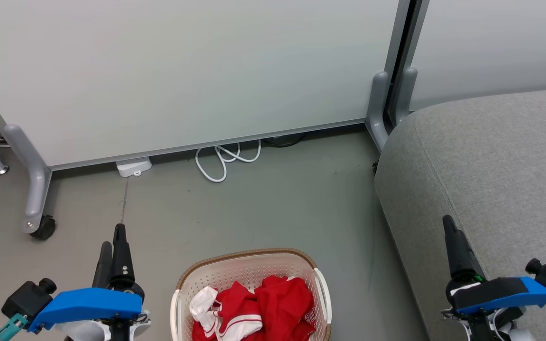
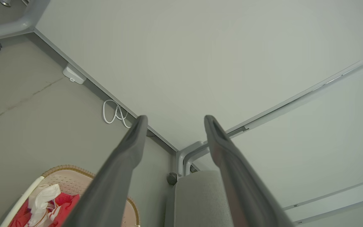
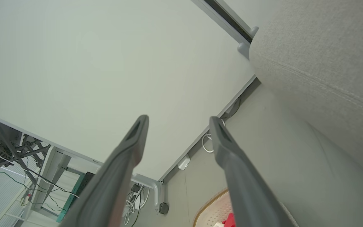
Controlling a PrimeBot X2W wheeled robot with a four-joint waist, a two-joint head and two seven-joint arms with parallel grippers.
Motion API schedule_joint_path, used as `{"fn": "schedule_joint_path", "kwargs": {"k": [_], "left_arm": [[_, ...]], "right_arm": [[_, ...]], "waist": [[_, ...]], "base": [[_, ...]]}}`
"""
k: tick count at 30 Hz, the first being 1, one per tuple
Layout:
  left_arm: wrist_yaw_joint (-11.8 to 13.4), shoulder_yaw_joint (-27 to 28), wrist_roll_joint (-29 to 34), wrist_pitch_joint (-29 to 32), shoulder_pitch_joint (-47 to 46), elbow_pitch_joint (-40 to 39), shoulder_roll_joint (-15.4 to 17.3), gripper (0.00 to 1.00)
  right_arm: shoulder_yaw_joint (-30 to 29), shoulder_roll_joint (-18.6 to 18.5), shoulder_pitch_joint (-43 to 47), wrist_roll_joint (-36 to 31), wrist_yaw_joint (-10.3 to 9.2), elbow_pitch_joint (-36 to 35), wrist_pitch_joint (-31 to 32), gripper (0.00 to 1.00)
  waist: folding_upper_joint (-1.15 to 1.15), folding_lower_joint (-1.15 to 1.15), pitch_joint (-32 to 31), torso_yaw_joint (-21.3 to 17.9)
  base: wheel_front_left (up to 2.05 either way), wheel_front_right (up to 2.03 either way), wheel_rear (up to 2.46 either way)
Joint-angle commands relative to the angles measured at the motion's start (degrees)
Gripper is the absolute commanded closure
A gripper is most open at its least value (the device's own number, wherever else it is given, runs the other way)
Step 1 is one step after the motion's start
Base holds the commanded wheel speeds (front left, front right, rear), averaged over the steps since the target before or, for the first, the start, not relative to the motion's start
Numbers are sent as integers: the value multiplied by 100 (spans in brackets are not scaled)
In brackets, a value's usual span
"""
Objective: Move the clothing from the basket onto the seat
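Black-fingered left tool [image 2: 175,117] hangs released beside the cream perforated plastic basket [image 1: 249,254]; crumpled red clothing [image 1: 273,308] lies inside it; light-grey fabric seat [image 1: 491,166] stands rightward, right tool [image 3: 178,118] released above; fetching seems unstarted, calling for a downward reach inside.

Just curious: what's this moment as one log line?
clothing in basket | seat unused | left fingers open, empty | right fingers open, empty

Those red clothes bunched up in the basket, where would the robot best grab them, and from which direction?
Probably the raised crumpled fold at the middle of the red clothing, coming straight down from above. The basket walls ring the pile, so only the open top gives access, and a fold gives the jaws something to pinch.
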Motion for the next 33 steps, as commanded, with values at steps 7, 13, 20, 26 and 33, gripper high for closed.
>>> {"fn": "schedule_joint_path", "kwargs": {"k": [7, 13, 20, 26, 33], "left_arm": [[28, -106, 943, -162, -152, -71, 66, 0], [29, -211, 1573, -265, -161, -56, 96, 0], [45, -247, 2110, -381, -185, -82, 89, 0], [39, -271, 2514, -473, -175, -81, 81, 0], [39, -294, 2932, -576, -176, -18, 73, 0]], "right_arm": [[69, -37, -186, -886, 8, -25, -157, 0], [112, -39, -238, -1414, 9, 48, -262, 0], [143, -41, -326, -1946, 10, 127, -381, 0], [197, -44, -362, -2373, 10, 197, -472, 0], [238, -46, -407, -2903, 11, 265, -572, 0]], "waist": [[0, 0, 16, 8], [0, 0, 31, 19], [0, 0, 64, 29], [0, 0, 86, 47], [0, 0, 93, 69]], "base": [[0, 0, 0], [0, 0, 0], [0, 0, 0], [0, 0, 0], [0, 0, 0]]}}
